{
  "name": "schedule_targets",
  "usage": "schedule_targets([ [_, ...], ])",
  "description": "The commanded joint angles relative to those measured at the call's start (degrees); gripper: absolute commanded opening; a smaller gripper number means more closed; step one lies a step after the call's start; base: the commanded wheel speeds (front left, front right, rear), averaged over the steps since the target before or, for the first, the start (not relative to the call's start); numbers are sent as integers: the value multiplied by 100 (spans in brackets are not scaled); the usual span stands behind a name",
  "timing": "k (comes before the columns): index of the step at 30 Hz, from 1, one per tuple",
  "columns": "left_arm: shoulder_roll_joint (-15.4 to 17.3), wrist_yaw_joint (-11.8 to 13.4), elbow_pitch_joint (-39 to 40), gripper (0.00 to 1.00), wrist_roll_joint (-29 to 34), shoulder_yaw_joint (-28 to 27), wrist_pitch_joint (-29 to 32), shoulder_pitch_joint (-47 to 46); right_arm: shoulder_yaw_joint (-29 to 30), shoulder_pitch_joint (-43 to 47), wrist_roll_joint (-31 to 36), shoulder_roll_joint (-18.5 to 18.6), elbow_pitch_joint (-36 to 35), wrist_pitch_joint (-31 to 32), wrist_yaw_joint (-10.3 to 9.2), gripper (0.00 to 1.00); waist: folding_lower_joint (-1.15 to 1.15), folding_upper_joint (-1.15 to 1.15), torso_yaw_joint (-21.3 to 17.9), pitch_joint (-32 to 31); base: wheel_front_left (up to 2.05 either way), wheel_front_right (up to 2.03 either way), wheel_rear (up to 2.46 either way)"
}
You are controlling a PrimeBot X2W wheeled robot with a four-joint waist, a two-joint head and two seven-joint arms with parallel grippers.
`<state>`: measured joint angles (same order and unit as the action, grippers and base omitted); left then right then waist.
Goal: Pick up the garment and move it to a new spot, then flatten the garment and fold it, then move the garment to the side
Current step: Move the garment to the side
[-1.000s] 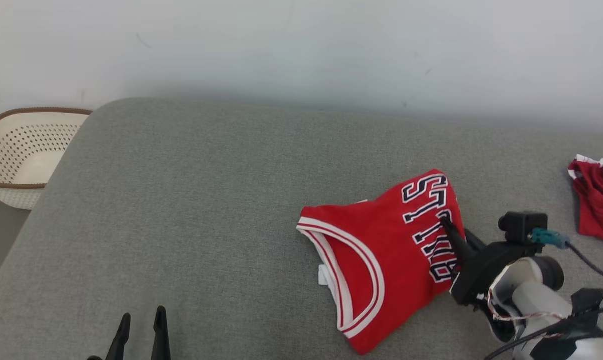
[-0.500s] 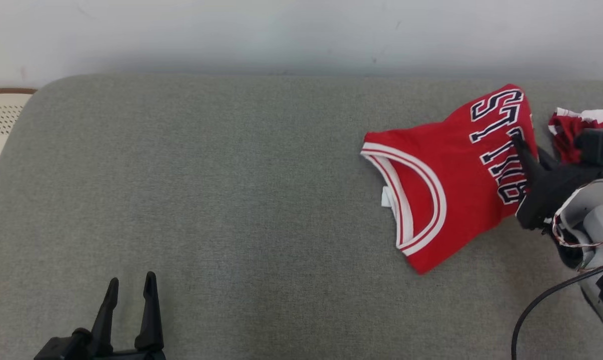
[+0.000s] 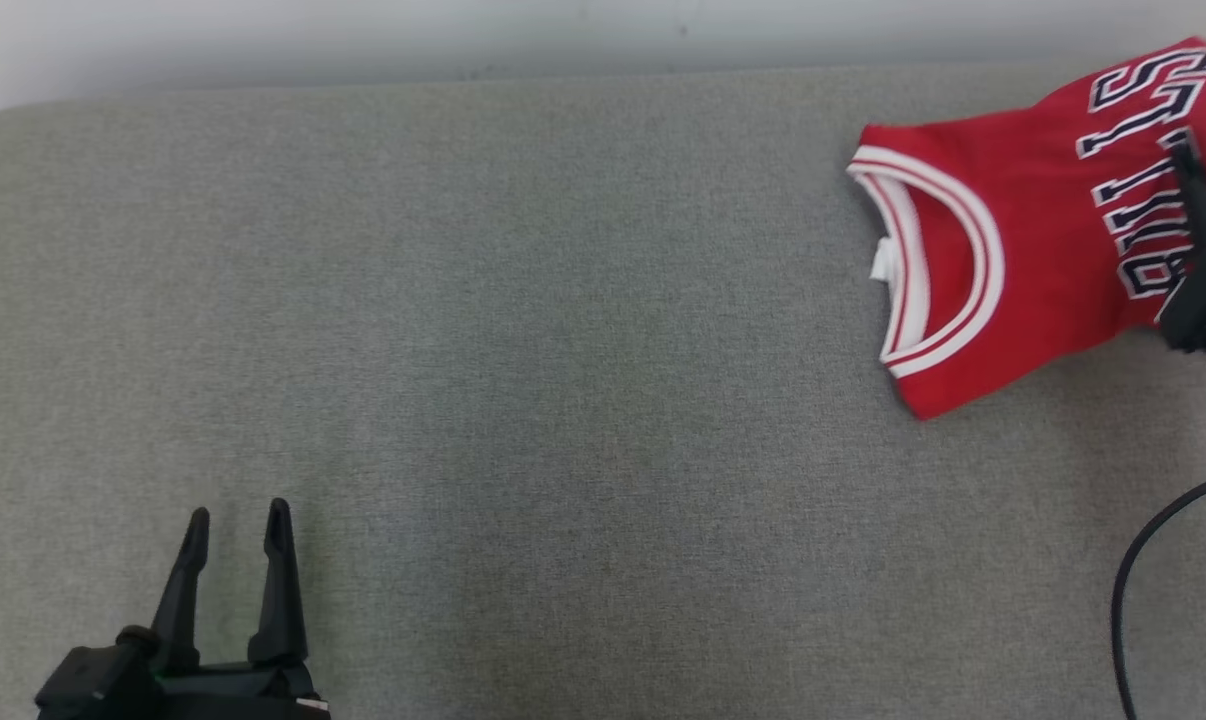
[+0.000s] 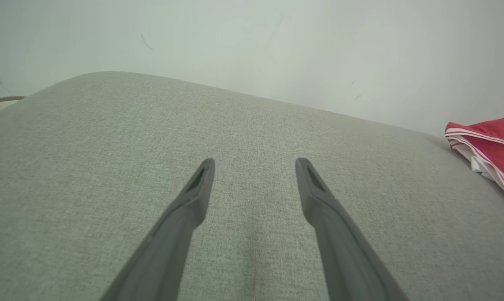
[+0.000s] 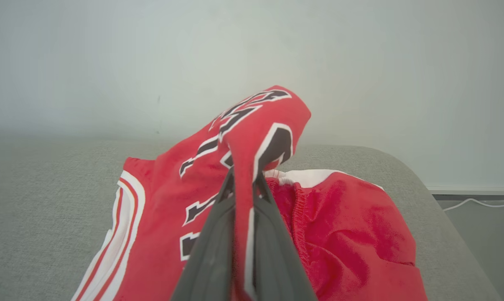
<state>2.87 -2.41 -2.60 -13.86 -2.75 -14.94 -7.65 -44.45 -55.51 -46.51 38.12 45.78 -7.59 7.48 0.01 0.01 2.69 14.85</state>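
left fingers (image 4: pixel 193 196) wide apart; right fingers (image 5: pixel 215 242) close together

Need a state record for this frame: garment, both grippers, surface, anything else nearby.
garment: red jersey, looks folded, lying on the cushion with one fold pulled up
right gripper: shut on a fold of the jersey at the lettering
left gripper: open, nothing in it, over bare cushion, well apart from the jersey
surface: grey cushion, pale wall behind
other: crumpled red garment right beside the jersey
stage: probably the move to the side
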Motion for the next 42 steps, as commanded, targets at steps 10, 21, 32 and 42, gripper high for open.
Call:
schedule_targets([
  [10,34,-39,348,100,255,-203,-19,-39,-90,-689,92,574,465,88,2,0,-1,-1,-153,368,0,0,0],
  [21,37,-43,605,100,348,-317,-19,-13,-182,-987,-59,1088,681,352,1,0,-1,-1,-192,613,0,0,0],
  [32,34,-76,583,100,394,-315,-19,-88,-282,-1055,-42,981,1162,333,1,12,-1,-1,-175,733,0,0,0],
  [42,28,-42,509,100,379,-350,-18,-85,-426,-1367,464,818,1756,-313,1,100,-1,-1,-153,647,0,0,0],
])
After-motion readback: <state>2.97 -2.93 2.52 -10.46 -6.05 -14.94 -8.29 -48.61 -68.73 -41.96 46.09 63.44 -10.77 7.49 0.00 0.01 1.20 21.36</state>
